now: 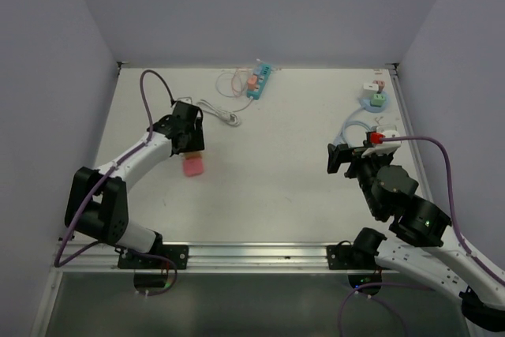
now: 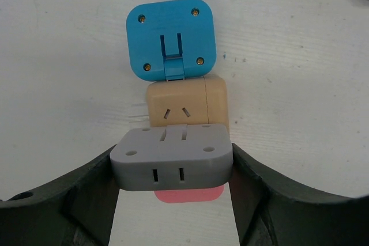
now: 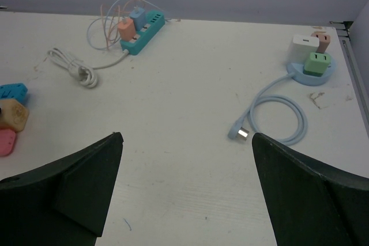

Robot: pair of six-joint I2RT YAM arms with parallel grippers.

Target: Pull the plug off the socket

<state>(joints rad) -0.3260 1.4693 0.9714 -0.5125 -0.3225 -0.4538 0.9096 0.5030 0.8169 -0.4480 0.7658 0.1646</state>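
Plugs sit left of centre on table [image 1: 276, 155]: blue plug [image 2: 170, 38], tan socket cube [image 2: 184, 103] and grey adapter [image 2: 170, 142] in a row, each touching the next, w/ pink block [image 2: 189, 195] under the grey one. Left gripper [image 2: 172, 168] pinches grey adapter, one finger on each side. Right gripper [image 3: 187, 136] is at right, spread wide w/ nothing between fingers; teal power strip [image 3: 144, 30] at far edge.
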